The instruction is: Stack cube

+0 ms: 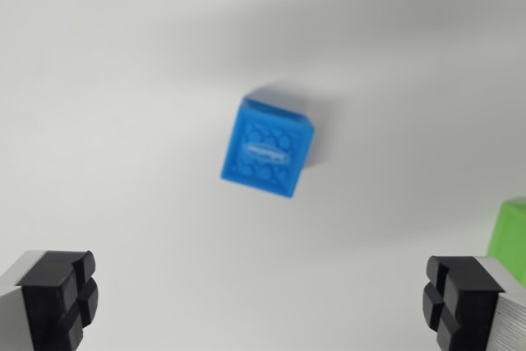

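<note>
One blue cube point(268, 147), embossed top, blurred oval mark, perhaps logo; fingers point(261, 302) spread wide, empty.

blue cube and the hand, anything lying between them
Nothing: in the wrist view only bare white surface separates the blue cube from the open hand.

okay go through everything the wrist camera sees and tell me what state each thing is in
Gripper: open, jaws wide apart, holding nothing.
Blue cube: resting on the white table, turned at an angle, nothing on top, not touched by the fingers.
Green cube: at the wrist view's right edge, mostly cut off, beside the right finger; contact cannot be told.
</note>
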Action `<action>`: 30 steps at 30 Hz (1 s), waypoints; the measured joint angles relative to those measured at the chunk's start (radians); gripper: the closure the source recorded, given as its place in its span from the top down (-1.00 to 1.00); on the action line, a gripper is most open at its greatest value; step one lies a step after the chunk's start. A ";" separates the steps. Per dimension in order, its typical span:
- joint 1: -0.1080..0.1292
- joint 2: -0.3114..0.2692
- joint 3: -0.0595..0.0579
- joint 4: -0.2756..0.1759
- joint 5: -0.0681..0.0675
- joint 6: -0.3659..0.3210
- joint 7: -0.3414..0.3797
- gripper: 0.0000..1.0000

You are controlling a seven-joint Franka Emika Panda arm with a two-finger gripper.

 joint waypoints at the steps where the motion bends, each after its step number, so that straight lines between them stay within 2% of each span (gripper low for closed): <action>1: 0.000 0.006 0.000 -0.003 0.001 0.007 0.010 1.00; 14: 0.000 0.088 -0.001 -0.039 0.023 0.102 0.131 1.00; 24: 0.000 0.166 -0.001 -0.052 0.048 0.177 0.222 1.00; 30: 0.000 0.214 0.000 -0.052 0.053 0.225 0.229 1.00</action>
